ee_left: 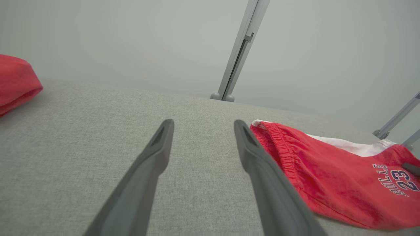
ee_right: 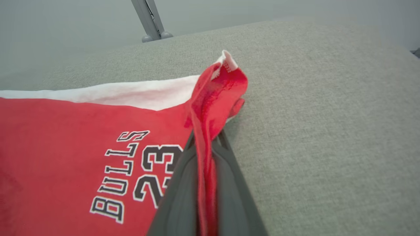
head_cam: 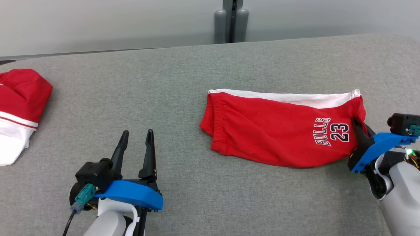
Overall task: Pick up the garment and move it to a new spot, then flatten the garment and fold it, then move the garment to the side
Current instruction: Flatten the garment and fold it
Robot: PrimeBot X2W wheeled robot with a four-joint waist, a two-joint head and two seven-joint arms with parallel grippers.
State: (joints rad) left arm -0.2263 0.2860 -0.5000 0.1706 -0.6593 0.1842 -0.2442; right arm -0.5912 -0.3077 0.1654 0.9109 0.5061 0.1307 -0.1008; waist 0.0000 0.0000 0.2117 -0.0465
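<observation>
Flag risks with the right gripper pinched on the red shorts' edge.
1. The right gripper holds only a thin fold at the edge of the red shorts; it may slip on lifting.
2. The left gripper is open and apart from the shorts, so a one-sided lift could bunch them.
3. Another red garment lies far left; a drop there could tangle both.

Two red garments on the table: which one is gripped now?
The BULLS 23 garment on the robot's right: the right gripper is shut on its edge. The red-and-white garment at far left lies untouched.
</observation>
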